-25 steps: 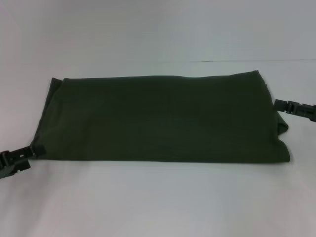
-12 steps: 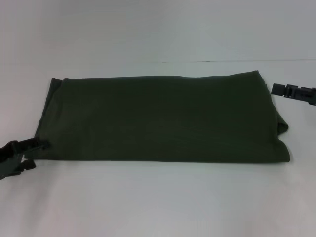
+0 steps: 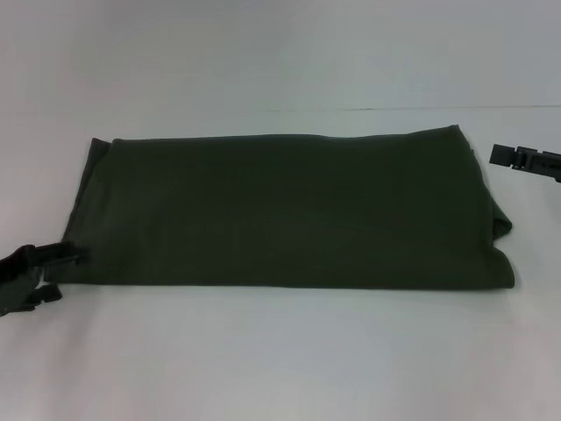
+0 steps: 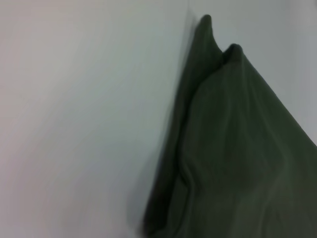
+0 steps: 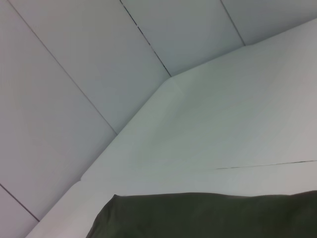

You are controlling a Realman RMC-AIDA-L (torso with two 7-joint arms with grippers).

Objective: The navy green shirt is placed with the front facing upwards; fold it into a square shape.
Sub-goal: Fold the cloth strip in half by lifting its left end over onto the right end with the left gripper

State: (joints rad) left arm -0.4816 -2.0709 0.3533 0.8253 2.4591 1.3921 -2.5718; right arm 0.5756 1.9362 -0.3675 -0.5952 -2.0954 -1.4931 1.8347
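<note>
Left claw [image 3: 48, 272], fingers parted, sits at the near left corner of the navy green shirt [image 3: 289, 210], its upper finger touching the hem. Right claw [image 3: 524, 160] hangs just beside the shirt's far right edge, apart from the cloth; its opening cannot be told. The shirt lies as a long folded band across the white worktop [image 3: 280, 360]. A neat square likely calls for pinching every layer before carrying one end over.
</note>
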